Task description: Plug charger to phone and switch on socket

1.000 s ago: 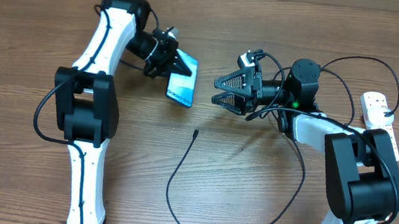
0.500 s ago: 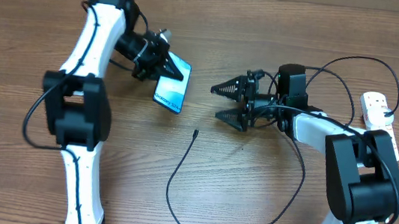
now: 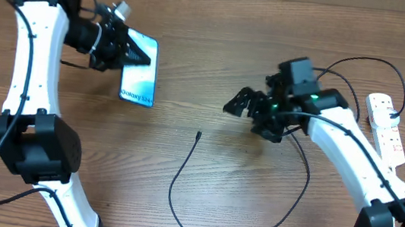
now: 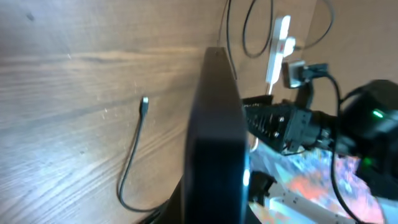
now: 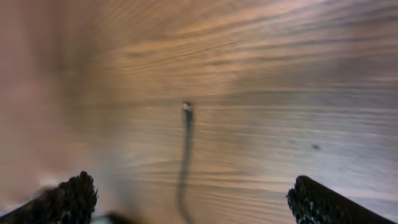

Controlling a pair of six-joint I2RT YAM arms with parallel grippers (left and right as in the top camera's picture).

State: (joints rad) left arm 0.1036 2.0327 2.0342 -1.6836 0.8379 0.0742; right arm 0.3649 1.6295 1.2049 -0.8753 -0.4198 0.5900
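At about 10 o'clock in the overhead view, the left end effector point(image 3: 123, 48) is pinched on the left long side of the phone point(image 3: 140, 74), which hangs tilted with its light blue screen turned up toward the camera; the left wrist view shows the phone only edge-on, as a dark slab. Near the middle of the wooden worktop point(image 3: 41, 187), the charger point(image 3: 196, 138) lies loose, its plug tip pointing to 12 o'clock and the thin black cable curling down to 6 o'clock, then sweeping right. At 2 o'clock from the tip, the right end effector point(image 3: 240, 102) hovers with fingers spread wide, holding nothing. The white socket point(image 3: 386, 128) lies at 3 o'clock by the edge
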